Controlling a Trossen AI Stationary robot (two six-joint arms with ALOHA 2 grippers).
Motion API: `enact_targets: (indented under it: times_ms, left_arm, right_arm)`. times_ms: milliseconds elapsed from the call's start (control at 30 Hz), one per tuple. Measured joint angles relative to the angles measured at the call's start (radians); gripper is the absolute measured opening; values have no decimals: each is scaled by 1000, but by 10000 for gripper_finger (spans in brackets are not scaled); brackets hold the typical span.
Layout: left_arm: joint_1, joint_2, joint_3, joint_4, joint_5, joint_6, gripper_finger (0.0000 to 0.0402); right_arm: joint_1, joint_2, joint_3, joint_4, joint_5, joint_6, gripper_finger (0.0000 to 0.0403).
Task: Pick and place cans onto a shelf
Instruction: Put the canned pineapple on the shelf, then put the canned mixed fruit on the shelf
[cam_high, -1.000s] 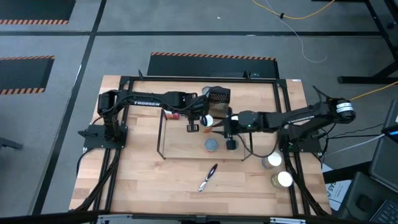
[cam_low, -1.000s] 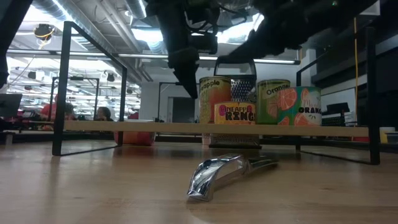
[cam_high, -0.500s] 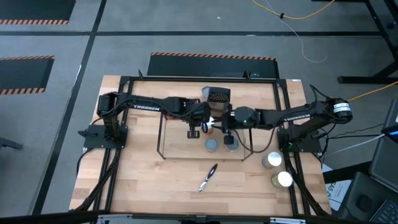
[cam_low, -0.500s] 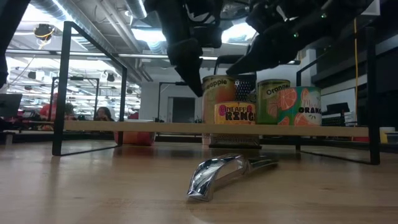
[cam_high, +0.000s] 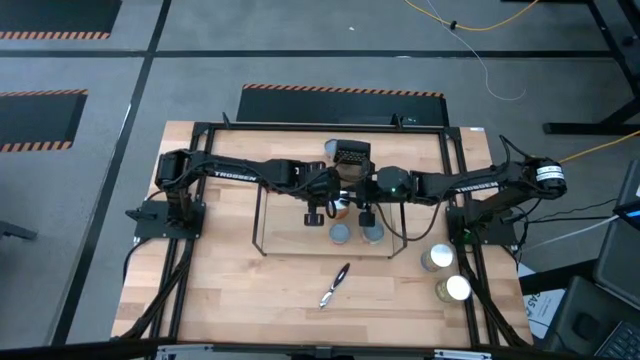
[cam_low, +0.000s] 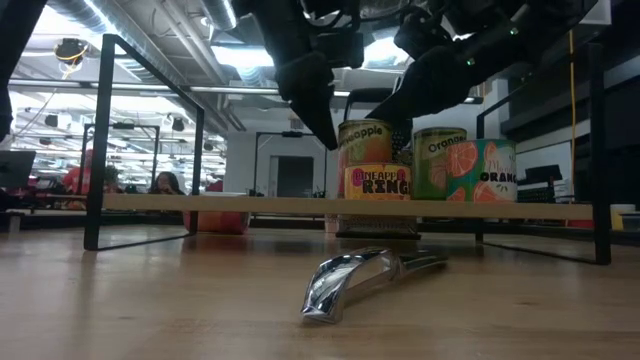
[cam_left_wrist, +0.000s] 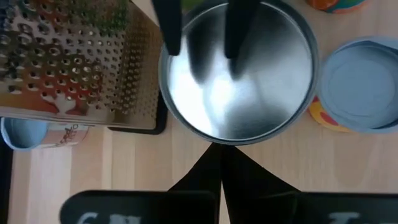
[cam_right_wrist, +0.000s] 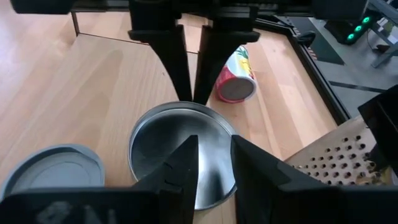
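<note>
One silver-topped pineapple-labelled can (cam_low: 366, 144), standing on the black wire shelf with light wooden board (cam_low: 250, 205). Both grippers meet directly above its lid: left gripper (cam_left_wrist: 221, 163) closed, empty; right gripper (cam_right_wrist: 213, 152) slightly parted, not gripping. Perforated metal grater (cam_left_wrist: 68, 62) beside.

Under my black left hand (cam_left_wrist: 217, 180) sits a shiny silver can (cam_left_wrist: 239, 74); beside it a pale-blue-topped can (cam_left_wrist: 367, 84), both on the light wooden shelf (cam_right_wrist: 99, 81), a perforated dark grater on the table behind.
</note>
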Motion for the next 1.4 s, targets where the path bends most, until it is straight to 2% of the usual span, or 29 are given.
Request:
enact_targets:
  times_ms: [333,533,800,1000,1133,1400]
  left_arm:
    - [4,-16,2,-5,-11,1,3]
    - [8,-74,11,-29,-81,0,6]
    - [44,-238,32,-94,-99,0,5]
    - [106,-410,29,-220,-98,-57,1]
    - [152,-552,-75,-211,-75,-123,5]
    - [236,-813,-488,17,-18,-257,4]
  right_arm:
    - [0,-7,0,1,-1,-3,99]
    - [0,-44,0,-2,-3,-6,99]
    - [0,-131,0,-33,-3,-10,99]
    - [-3,-185,1,-67,-3,-10,99]
    - [-6,-212,0,-104,-2,-19,99]
    - [-8,-222,0,-114,-3,-22,99]
